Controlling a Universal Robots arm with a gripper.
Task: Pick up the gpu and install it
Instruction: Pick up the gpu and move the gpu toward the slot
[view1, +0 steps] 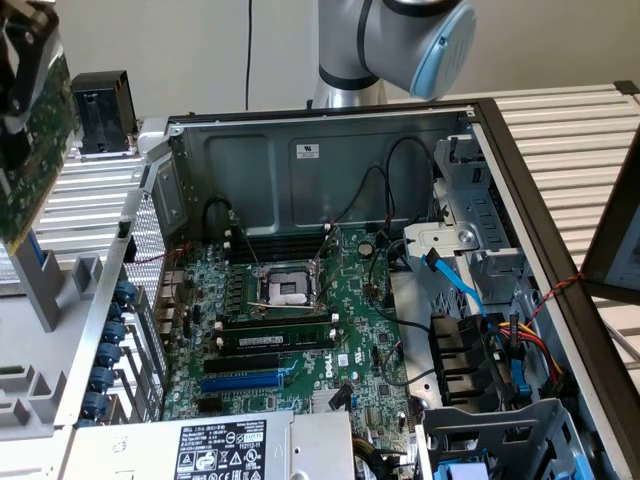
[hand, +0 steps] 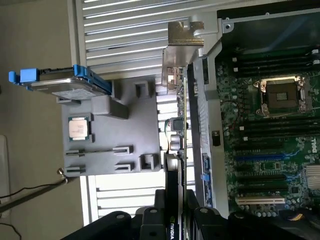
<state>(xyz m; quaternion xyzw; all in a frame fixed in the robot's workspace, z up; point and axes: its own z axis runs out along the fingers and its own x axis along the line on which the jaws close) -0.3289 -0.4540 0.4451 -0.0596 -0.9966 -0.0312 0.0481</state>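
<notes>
Green gpu (view1: 35, 150) sits clamped edge-on in my gripper (hand: 177, 222), jaws partly closed on the card. I see it in the air between the grey parts tray (hand: 115, 145) and the open computer case (view1: 330, 130), clear of the motherboard (view1: 300, 300).

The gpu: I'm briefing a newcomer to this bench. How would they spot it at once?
Start at the open computer case. On the exterior view's left, by the grey tray, the gripper holds the gpu. It is a thin green card with a silvery end bracket, unlike the big motherboard lying inside the case.
</notes>
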